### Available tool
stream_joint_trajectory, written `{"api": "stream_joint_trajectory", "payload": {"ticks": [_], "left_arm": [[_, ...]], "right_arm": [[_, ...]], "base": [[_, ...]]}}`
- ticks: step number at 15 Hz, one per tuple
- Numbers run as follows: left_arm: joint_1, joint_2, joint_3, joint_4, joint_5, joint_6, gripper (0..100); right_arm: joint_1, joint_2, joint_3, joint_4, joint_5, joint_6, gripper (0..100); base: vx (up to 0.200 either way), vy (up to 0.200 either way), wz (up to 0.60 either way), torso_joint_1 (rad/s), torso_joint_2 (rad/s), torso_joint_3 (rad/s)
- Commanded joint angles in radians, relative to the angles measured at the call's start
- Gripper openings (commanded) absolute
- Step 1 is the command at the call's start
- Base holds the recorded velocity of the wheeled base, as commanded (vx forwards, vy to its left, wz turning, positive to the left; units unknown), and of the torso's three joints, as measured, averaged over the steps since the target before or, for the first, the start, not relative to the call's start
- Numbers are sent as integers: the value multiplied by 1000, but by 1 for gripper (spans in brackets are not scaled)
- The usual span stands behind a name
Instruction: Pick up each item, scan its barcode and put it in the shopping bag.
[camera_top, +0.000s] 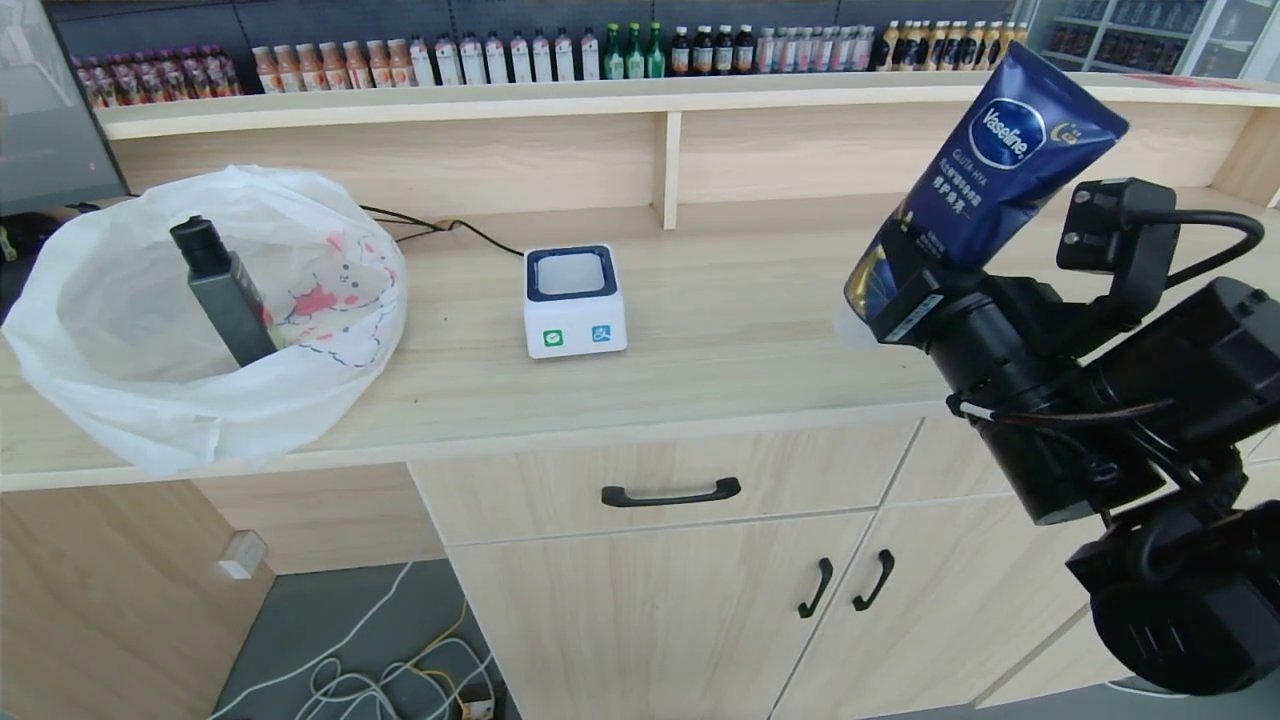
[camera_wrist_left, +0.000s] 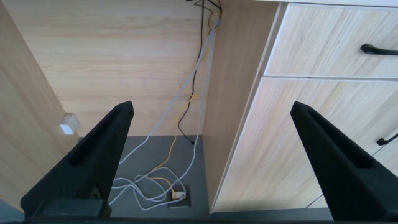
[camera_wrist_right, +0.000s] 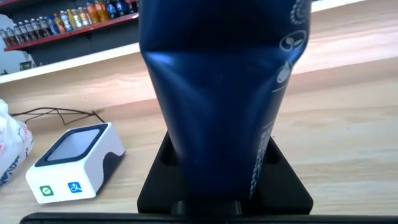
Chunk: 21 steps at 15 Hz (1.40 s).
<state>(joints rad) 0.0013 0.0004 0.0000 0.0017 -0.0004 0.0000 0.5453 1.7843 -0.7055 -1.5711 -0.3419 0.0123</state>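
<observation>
Head view, right gripper (camera_top: 905, 305): clamped on dark blue plastic tube (camera_top: 1000, 160), above pale wooden counter (camera_top: 720, 330).
Left gripper (camera_wrist_left: 212, 109): jaws wide apart, holding nothing.

The pale wooden surface (camera_top: 740, 340) carries a white bag (camera_top: 120, 340) at its left end and a white scanner (camera_top: 574, 300) near the middle. A black cable (camera_top: 440, 228) lies behind them.

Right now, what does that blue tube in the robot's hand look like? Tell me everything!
The blue tube is dark blue, glossy plastic with white print and an oval badge near its flat crimped end, which points up and tilts right. The right gripper is shut on its lower, gold-tinted end. It hangs above the wooden counter, right of the white scanner.
</observation>
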Motion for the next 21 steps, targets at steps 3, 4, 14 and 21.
{"api": "stream_joint_trajectory", "payload": {"ticks": [3,4,14,21], "left_arm": [[0,0,0,0,0,-3,100],[0,0,0,0,0,-3,100],[0,0,0,0,0,-5,100],[-1,0,0,0,0,0,100]], "right_arm": [[1,14,-28,0,1,0,0],[1,11,-25,0,1,0,0],[1,9,-28,0,1,0,0],[48,26,-34,0,1,-9,0]], "base": [[0,67,0,-1,1,-1],[0,200,0,2,7,7],[0,200,0,4,3,0],[0,86,0,2,0,2]]}}
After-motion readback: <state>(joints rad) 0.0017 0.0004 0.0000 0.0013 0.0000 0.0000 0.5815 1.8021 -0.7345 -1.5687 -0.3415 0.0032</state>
